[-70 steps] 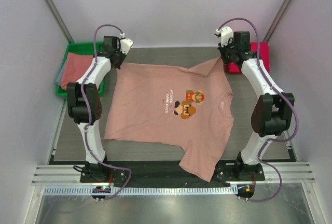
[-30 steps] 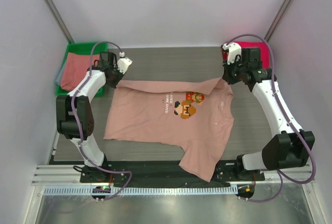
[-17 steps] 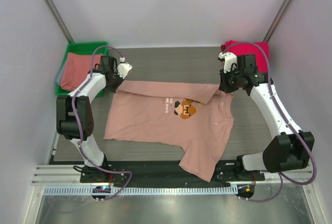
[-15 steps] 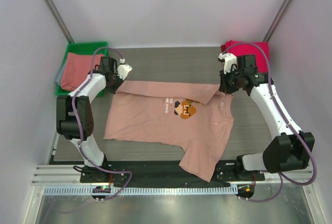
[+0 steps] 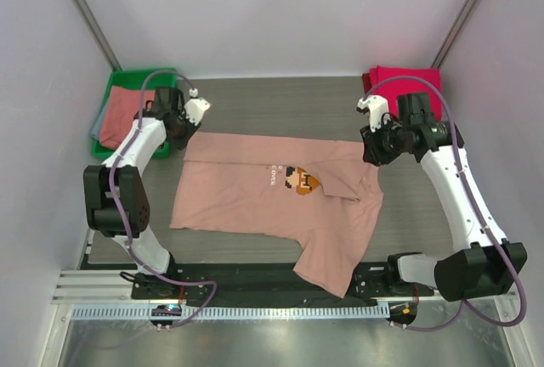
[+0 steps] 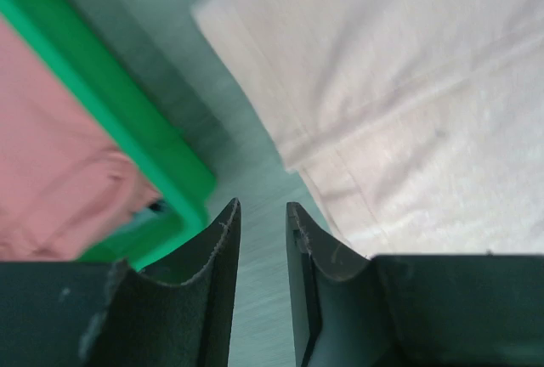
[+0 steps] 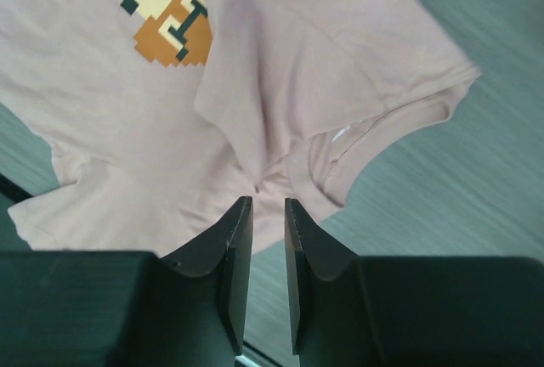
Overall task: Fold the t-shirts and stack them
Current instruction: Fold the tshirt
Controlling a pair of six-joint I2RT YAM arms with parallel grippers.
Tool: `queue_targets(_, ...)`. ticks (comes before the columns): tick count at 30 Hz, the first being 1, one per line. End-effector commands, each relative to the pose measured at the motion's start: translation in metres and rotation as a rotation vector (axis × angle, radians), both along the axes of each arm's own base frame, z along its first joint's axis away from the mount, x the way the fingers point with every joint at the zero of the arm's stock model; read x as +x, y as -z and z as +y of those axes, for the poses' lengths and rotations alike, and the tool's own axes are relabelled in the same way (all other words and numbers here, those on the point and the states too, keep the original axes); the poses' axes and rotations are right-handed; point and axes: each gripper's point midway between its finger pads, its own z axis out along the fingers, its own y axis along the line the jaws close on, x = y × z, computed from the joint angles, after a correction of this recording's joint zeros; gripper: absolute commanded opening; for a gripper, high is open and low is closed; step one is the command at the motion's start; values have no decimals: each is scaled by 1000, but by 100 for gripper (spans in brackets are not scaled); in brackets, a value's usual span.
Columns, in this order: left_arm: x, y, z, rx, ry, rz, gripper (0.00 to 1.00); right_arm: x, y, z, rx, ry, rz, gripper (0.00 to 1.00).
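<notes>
Top cam high at near side, looks down on whole table (image 5: 280, 99); left wrist cam close over pink shirt (image 6: 408, 87) corner, green bin (image 6: 127, 138); right wrist close over collar (image 7: 391, 129); all share shirt.

Pink t-shirt (image 5: 255, 201) lies flat on the table (image 5: 280, 99), its far edge folded over toward us, half covering the pixel print (image 5: 299, 180). Left gripper (image 5: 180, 127) sits by the far-left corner, right gripper (image 5: 372, 150) at the far-right one. Green bin (image 5: 109, 93) on the far left holds folded shirts (image 5: 123, 116), and a magenta shirt (image 5: 404, 80) lies far right.
</notes>
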Motion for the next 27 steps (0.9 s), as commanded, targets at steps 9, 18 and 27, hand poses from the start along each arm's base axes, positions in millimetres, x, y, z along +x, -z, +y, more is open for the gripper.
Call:
queue_targets(9,78,9,-1,-89,-172,40,32,104,55,-20,-8,99,22,28)
queue_targets(18,112,12,-7,-194,-224,43,44,149,81,-58,-1,206,32,32)
queue_targets(27,122,31,-8,-198,-235,70,50,169,116,-77,-6,247,85,33)
